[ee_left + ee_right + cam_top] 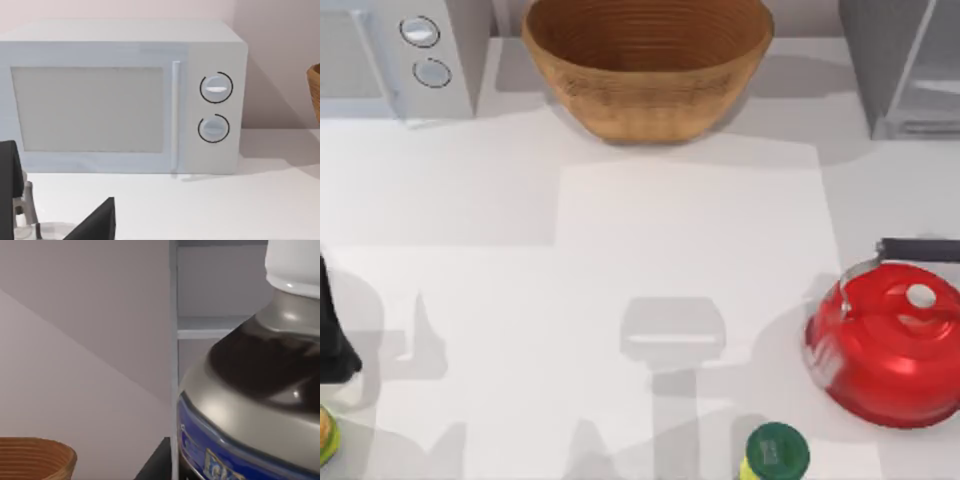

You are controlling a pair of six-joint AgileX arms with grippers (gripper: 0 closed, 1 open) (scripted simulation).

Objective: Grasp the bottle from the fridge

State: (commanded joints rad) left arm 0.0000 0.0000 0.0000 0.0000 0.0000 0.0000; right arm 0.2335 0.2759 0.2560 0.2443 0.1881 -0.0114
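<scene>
Glossy, rigid bottle [250, 390] looms before the fridge [210, 325]; likely light, slippery—grip its labelled body; pincer state unclear.

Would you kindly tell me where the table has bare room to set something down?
The widest bare stretch of table runs between the basket and the green-capped container, left of the kettle. It is crowded along the back, with the microwave, basket and fridge.

Table centre [690, 230] open. Obstacles ring it: basket [648, 62] at back, microwave [395, 55] back left, fridge [905, 65] back right, red kettle [890, 340] right, green-capped container [775, 452] front.
</scene>
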